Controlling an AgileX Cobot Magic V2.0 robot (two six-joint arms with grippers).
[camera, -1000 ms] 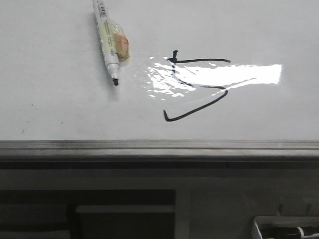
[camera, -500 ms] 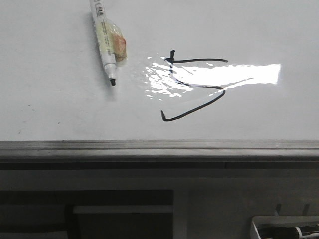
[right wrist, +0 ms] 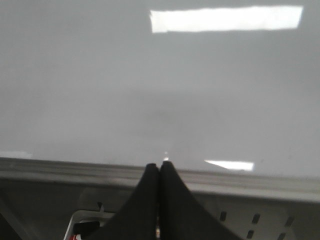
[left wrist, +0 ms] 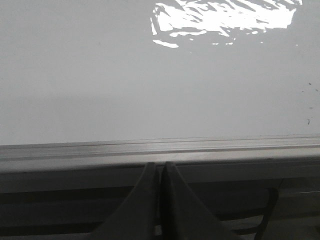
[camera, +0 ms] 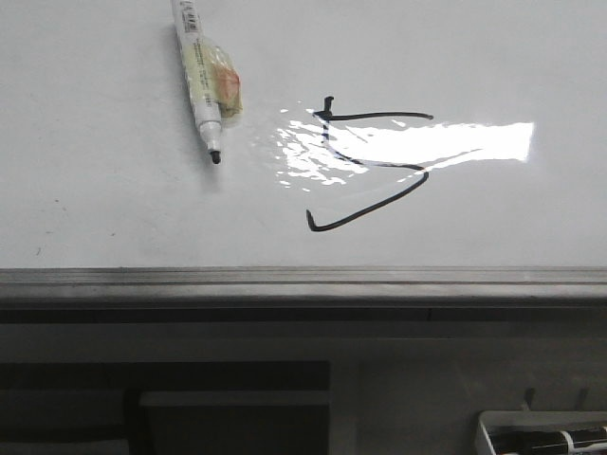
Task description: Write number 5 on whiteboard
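Number 5 [camera: 370, 169]: black strokes sit finished on the whiteboard [camera: 114, 199], just to the right of the marker's tip, close but not touching it.
Stroke shape: short upright at the upper left, top bar running right from it, then an angular hook sweeping down and back to the left; glare washes over the middle of the figure.
Marker [camera: 202, 78]: lying flat on the board, uncapped, dark nib pointing toward the near rail, with nothing gripping it; its far end runs out of the front view.
Marker label: there's a barcode-style print near the far end and a yellowish wrap with a reddish patch around the barrel; no word is legible.
Left gripper [left wrist: 160, 170]: fingers pressed together, nothing between them, parked below the grey edge rail [left wrist: 160, 149]. From the left wrist camera, only bare board and glare show beyond the fingertips.
Right gripper [right wrist: 160, 167]: also closed tight and empty, its tips at the rail line. The right wrist camera is blurred, and neither the figure nor the marker shows there.
White tray [camera: 545, 434]: low on the right below the rail, holding a dark pen-like item; any print on it is too small to read.
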